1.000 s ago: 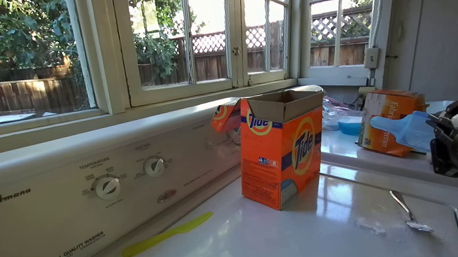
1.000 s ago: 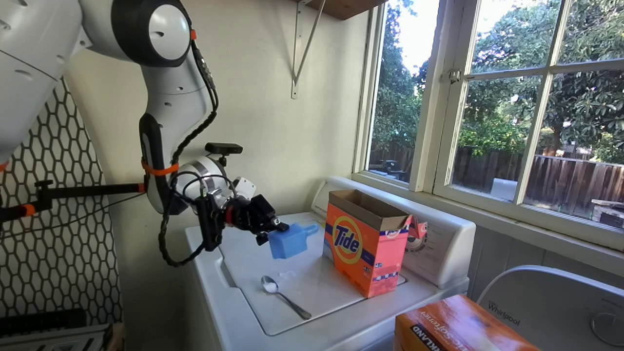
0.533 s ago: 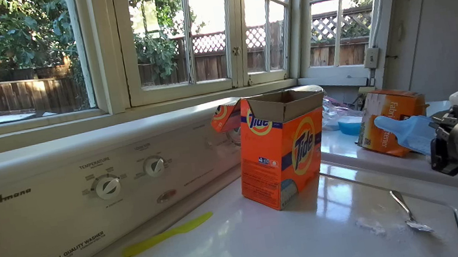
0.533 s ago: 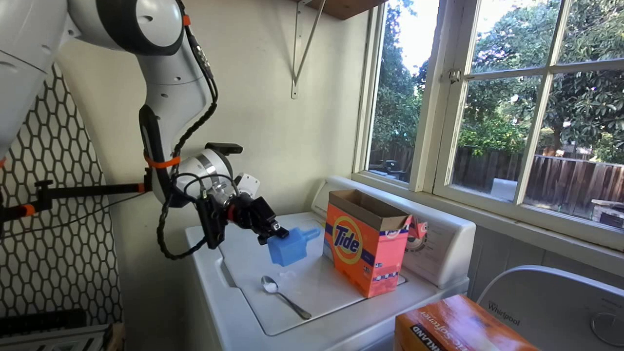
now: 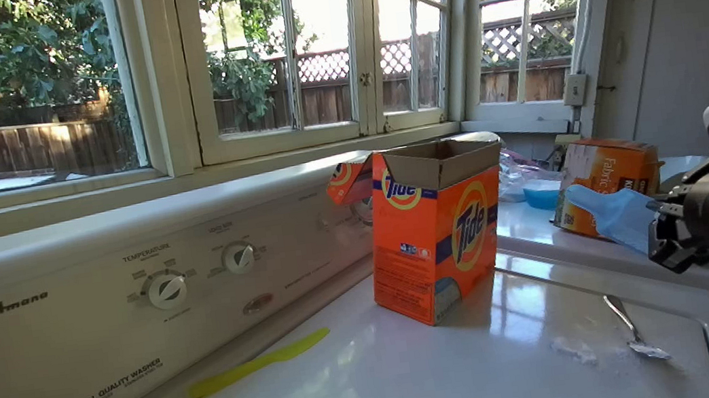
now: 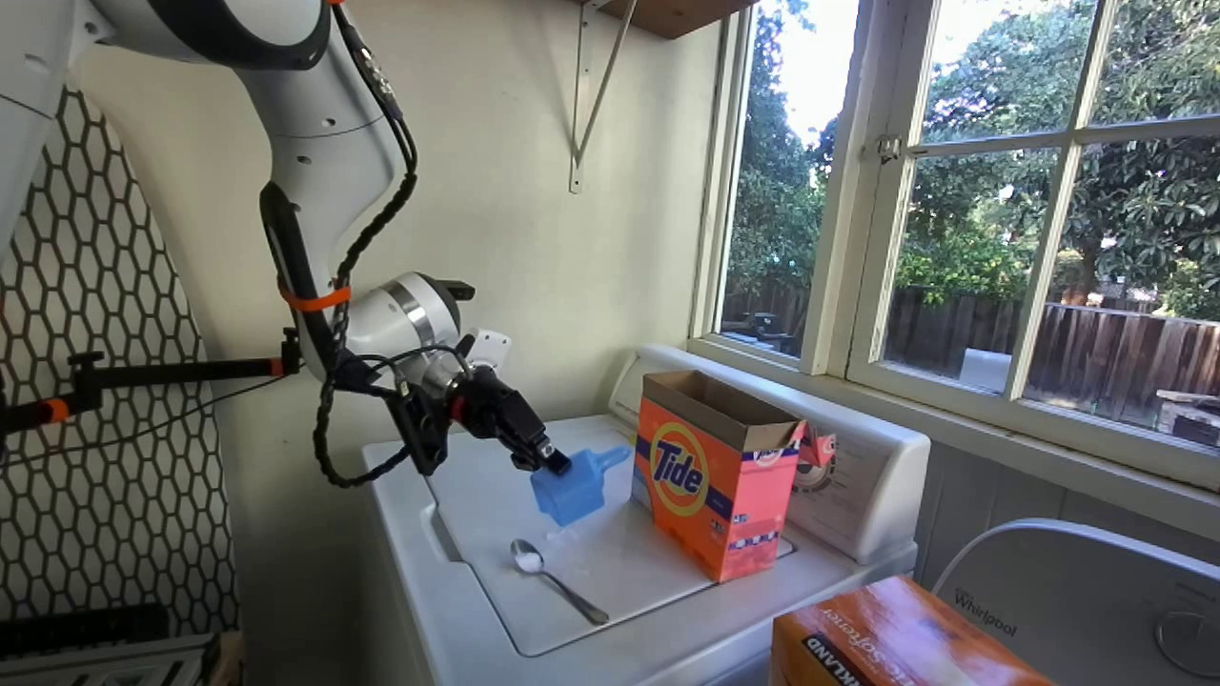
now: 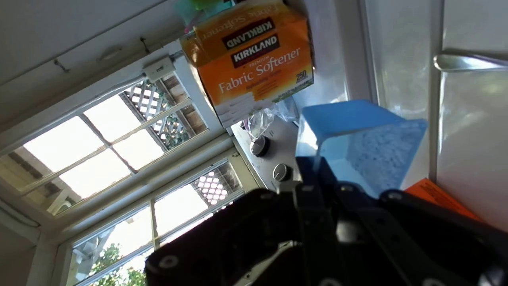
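My gripper (image 7: pixel 317 171) is shut on the wall of a translucent blue scoop (image 7: pixel 353 117), with one finger on each side of its rim. Pale speckles cover an inside wall of the scoop. In both exterior views the gripper (image 5: pixel 663 227) (image 6: pixel 548 464) holds the scoop (image 5: pixel 617 214) (image 6: pixel 570 491) tilted above the white washer lid, apart from it. The scoop's handle points toward an open orange Tide box (image 5: pixel 432 243) (image 6: pixel 710 486), which stands upright on the washer. A corner of this box also shows in the wrist view (image 7: pixel 440 198).
A metal spoon (image 5: pixel 632 327) (image 6: pixel 562 583) lies on the washer lid (image 6: pixel 610 562) by spilled white powder (image 5: pixel 574 349). A yellow-green utensil (image 5: pixel 260 364) lies near the control panel (image 5: pixel 277 236). A fabric softener box (image 5: pixel 604 169) (image 6: pixel 886 638) (image 7: pixel 258 63) stands on the neighbouring machine, near a blue object (image 5: pixel 540 196).
The scoop has sunk slightly and tilted, still in my gripper. The wrist has pitched downward, and the upper arm has shifted up and left in an exterior view. The boxes and spoon have not moved.
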You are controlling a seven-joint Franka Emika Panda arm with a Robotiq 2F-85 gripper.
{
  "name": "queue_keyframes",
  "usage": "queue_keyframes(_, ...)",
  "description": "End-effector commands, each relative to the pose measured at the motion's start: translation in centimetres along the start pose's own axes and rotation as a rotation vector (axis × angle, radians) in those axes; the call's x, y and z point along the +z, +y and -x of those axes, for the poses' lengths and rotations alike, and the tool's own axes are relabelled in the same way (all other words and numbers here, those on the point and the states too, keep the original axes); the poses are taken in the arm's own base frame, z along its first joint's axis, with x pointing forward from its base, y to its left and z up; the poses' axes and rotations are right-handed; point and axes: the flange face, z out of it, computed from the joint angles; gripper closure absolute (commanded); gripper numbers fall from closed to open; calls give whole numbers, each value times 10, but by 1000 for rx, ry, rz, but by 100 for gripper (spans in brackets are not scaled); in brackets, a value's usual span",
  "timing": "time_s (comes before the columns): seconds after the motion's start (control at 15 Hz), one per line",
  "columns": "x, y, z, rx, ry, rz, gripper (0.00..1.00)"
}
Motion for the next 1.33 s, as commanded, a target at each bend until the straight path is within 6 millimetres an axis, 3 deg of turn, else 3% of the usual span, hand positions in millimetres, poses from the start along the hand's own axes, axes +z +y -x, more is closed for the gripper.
queue_keyframes(0.0, -3, 15, 2, 74, -5, -84, 99)
queue_keyframes(1.27, -10, 9, -17, 175, -26, -432, 99)
